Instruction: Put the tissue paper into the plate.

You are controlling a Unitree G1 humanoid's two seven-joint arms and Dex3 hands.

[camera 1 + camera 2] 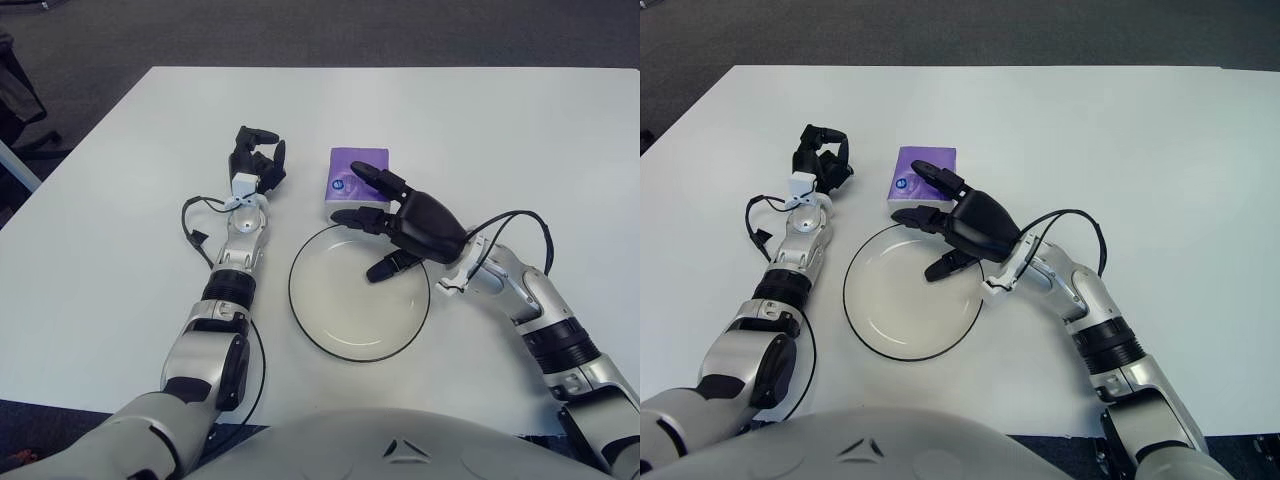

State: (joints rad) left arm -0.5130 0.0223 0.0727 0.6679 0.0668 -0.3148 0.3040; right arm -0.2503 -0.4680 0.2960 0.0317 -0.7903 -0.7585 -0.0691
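Right hand (405,222): fingers spread, holding nothing, over the plate's far rim, beside the tissue pack
Tissue pack (352,172): on table (520,130), just beyond plate (330,325)
Left hand (255,160): fingers curled, empty, left of pack

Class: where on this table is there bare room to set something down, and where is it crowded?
Bare: the table's far right side, and its left edge beside the left robot hand. Crowded: the middle, where the right robot hand hovers over the plate's far rim, beside the tissue pack.
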